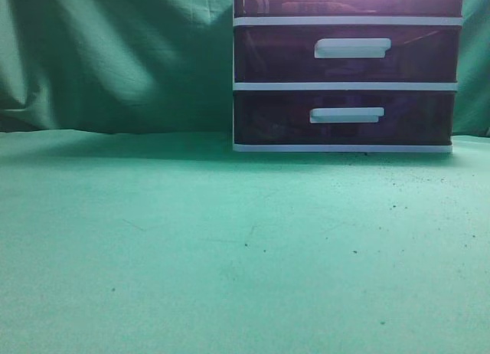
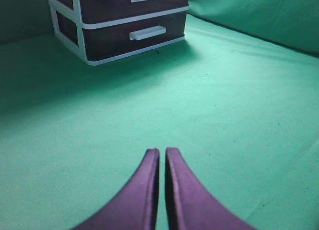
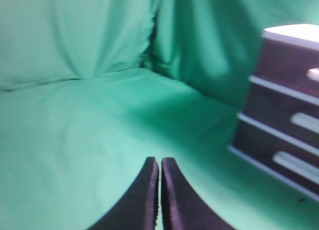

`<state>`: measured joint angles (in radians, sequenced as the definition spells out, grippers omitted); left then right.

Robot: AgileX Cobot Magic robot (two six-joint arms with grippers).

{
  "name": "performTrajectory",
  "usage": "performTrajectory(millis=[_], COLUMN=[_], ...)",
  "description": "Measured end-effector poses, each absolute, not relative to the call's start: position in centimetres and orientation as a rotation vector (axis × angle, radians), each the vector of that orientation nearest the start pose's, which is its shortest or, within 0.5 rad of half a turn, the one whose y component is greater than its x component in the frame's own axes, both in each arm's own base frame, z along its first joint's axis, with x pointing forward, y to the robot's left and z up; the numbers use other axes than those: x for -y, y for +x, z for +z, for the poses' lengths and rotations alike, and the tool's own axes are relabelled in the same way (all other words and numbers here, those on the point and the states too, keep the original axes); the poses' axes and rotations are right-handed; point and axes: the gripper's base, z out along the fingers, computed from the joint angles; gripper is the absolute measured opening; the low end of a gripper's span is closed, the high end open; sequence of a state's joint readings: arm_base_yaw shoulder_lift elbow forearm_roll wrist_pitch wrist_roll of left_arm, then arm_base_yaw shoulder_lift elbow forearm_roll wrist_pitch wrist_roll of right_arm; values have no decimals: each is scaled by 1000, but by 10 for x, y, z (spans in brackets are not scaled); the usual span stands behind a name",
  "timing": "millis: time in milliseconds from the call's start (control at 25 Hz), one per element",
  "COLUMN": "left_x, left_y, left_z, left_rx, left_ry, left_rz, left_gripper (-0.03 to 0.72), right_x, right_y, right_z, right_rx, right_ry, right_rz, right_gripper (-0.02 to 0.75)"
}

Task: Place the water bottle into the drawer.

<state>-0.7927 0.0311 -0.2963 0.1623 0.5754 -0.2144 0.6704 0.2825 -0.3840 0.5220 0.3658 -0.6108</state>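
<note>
Hovering over the green cloth (image 1: 230,247), both the left gripper (image 2: 162,151) and right gripper (image 3: 159,161) keep jaws pressed together, empty; the drawer (image 1: 348,0) sits unopened, no bottle visible.

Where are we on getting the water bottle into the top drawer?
Nothing looks done. The top drawer sits flush with the two drawers below it in the white-framed unit, so it appears closed. No water bottle shows in any view. Nothing is in hand: the left hand and right hand are both shut and empty above the green cloth. All steps remain: open drawer, find and grasp bottle, place it.
</note>
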Motion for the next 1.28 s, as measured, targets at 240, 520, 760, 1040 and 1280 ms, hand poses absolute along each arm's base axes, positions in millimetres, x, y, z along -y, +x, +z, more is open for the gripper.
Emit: performTrajectory(millis=[240, 520, 760, 1040, 1280], left_x=[19, 19, 19, 19, 19], left_y=[30, 30, 30, 30, 30], left_z=[258, 258, 258, 258, 258], left_rx=[-1726, -1726, -1726, -1726, -1726], left_ry=[576, 576, 576, 576, 576], left_rz=[-544, -544, -544, -544, -544], left_gripper=[0, 0, 0, 0, 0], right_x=[-43, -19, -4, -4, -4], right_y=[57, 50, 55, 53, 52], right_z=[254, 225, 183, 171, 170], right_rx=[-1547, -1597, -1754, -1874, -1881], right_ry=[-593, -308, -18, 6, 6], right_rz=[413, 210, 105, 104, 104], right_gripper=[0, 0, 0, 0, 0])
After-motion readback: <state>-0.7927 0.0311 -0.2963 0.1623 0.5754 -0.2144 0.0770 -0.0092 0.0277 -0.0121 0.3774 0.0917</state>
